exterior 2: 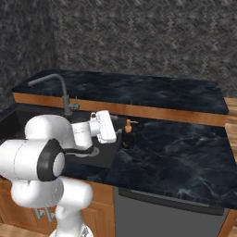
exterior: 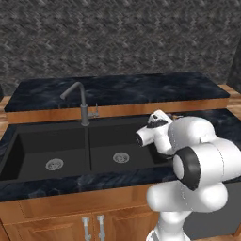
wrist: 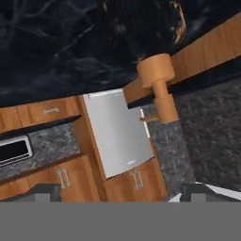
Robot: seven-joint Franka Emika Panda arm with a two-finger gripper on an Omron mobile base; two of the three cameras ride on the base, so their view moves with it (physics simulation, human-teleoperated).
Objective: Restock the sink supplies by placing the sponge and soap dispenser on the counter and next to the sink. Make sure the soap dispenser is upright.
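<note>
The soap dispenser (exterior 2: 128,134), a small dark bottle with an orange pump, stands upright on the dark marbled counter (exterior 2: 180,152), just right of the black sink (exterior 2: 107,157). My gripper (exterior 2: 116,133) reaches over the sink's right end toward the bottle, level with it and a little short of it. In the hand view the picture is rolled over: the dispenser's orange pump head (wrist: 154,73) fills the upper middle, with its dark body above. The gripper (wrist: 124,190) is open, its fingertips wide apart at the bottom, nothing between them. The sponge is out of view.
A grey gooseneck faucet (exterior: 83,102) rises behind the double sink (exterior: 28,141). A raised counter ledge (exterior: 117,89) with a wooden edge runs along the dark tiled wall. A grey dishwasher front (exterior 2: 166,214) sits below the counter, and wooden cabinet doors (exterior: 61,226) below the sink.
</note>
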